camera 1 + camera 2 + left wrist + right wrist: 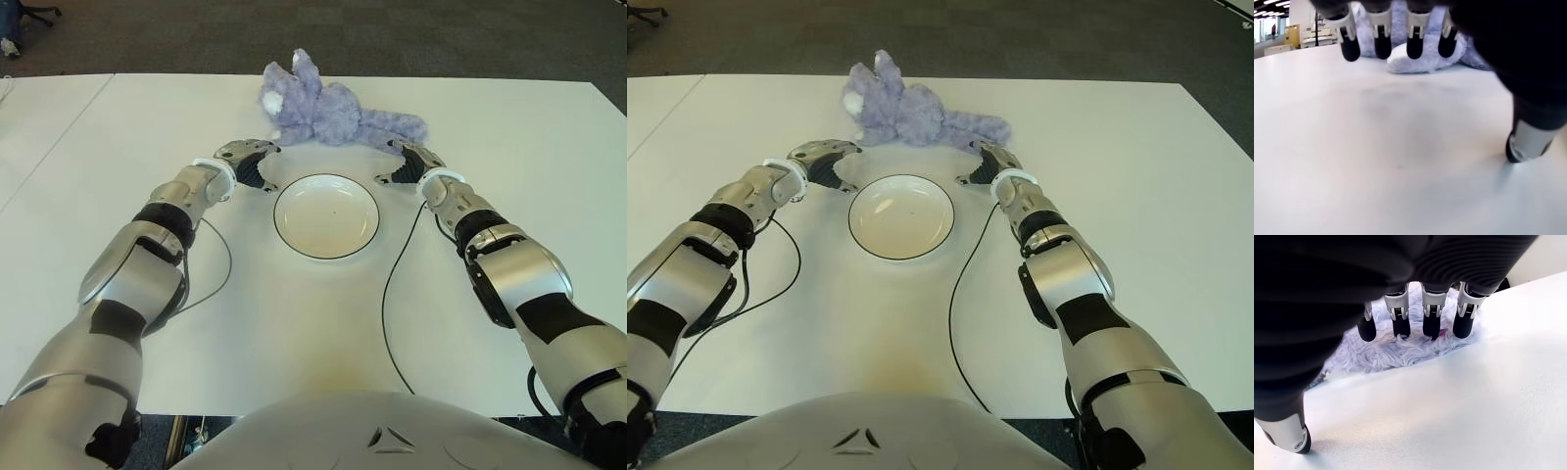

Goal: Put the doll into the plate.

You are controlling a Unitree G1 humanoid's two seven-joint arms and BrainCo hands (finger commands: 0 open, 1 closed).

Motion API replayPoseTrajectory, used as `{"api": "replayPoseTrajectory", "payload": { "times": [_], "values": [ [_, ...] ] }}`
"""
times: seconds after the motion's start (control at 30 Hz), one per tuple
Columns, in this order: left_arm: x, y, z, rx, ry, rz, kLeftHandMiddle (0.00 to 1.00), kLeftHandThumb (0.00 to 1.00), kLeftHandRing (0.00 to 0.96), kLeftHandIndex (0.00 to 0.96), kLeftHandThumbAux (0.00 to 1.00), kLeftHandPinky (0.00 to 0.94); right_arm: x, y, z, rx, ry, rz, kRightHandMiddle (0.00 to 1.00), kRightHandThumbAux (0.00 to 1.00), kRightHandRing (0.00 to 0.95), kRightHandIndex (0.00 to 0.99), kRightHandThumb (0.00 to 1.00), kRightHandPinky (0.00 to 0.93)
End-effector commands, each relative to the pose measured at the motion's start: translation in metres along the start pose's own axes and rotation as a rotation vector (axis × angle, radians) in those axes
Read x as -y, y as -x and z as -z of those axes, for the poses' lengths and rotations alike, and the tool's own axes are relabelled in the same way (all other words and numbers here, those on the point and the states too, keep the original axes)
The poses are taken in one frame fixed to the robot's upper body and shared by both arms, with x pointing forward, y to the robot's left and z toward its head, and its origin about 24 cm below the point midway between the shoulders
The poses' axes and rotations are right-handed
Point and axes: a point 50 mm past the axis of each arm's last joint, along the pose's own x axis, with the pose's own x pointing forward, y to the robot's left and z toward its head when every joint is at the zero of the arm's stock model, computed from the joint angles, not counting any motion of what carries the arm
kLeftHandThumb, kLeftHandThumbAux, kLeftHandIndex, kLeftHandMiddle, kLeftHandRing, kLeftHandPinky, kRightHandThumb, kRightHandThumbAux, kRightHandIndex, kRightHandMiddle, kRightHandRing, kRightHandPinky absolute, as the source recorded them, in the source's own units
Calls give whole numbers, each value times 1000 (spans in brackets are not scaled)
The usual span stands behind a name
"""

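A fluffy purple doll with a white muzzle lies on its side on the white table, just beyond the plate. The white plate, dark-rimmed and holding nothing, sits between my two hands. My left hand hovers at the plate's far left, fingers spread and short of the doll's head. My right hand is at the plate's far right, open, its fingertips close to the doll's furry tail end. Neither hand holds anything.
Thin black cables trail from both wrists across the table toward me. A second white table adjoins on the left. Dark carpet lies beyond the far edge.
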Motion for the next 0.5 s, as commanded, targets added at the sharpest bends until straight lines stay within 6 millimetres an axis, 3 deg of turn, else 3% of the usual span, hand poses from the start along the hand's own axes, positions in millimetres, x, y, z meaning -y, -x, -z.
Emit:
{"api": "replayPoseTrajectory", "payload": {
  "times": [0.03,0.5],
  "values": [
    [41,1,-15,47,7,136,20,36,15,0,627,0,-32,9,13,-35,-44,-117,0,640,0,0,196,0],
    [40,5,-10,45,16,138,19,38,9,0,630,0,-41,20,35,-38,-120,-173,0,644,0,0,184,46]
  ]
}}
